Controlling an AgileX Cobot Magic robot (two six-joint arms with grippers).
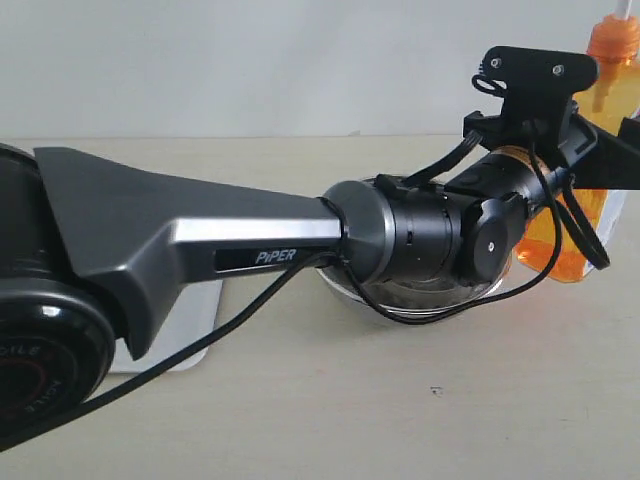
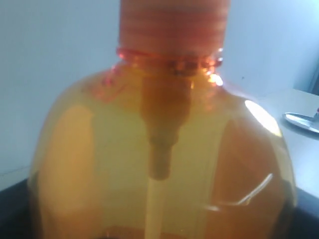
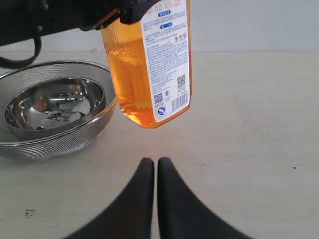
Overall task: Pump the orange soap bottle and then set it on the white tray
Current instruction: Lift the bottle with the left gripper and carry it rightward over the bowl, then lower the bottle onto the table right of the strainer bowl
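The orange soap bottle (image 1: 548,250) is at the far right of the exterior view, its pump head (image 1: 612,42) up by the top edge. My left arm reaches across the middle, and the left gripper (image 1: 590,160) is shut on the bottle's upper body. The bottle (image 2: 159,149) fills the left wrist view. In the right wrist view the bottle (image 3: 149,64) hangs tilted, its base clear of the table. My right gripper (image 3: 152,162) is shut and empty, low over the table in front of the bottle. Only a corner of the white tray (image 1: 195,325) shows under the left arm.
A round steel mesh strainer (image 3: 55,109) with a steel bowl inside stands beside the bottle, and in the exterior view the strainer (image 1: 430,300) is partly hidden behind the left wrist. The left arm's black cable (image 1: 250,315) droops toward the beige tabletop (image 1: 400,410).
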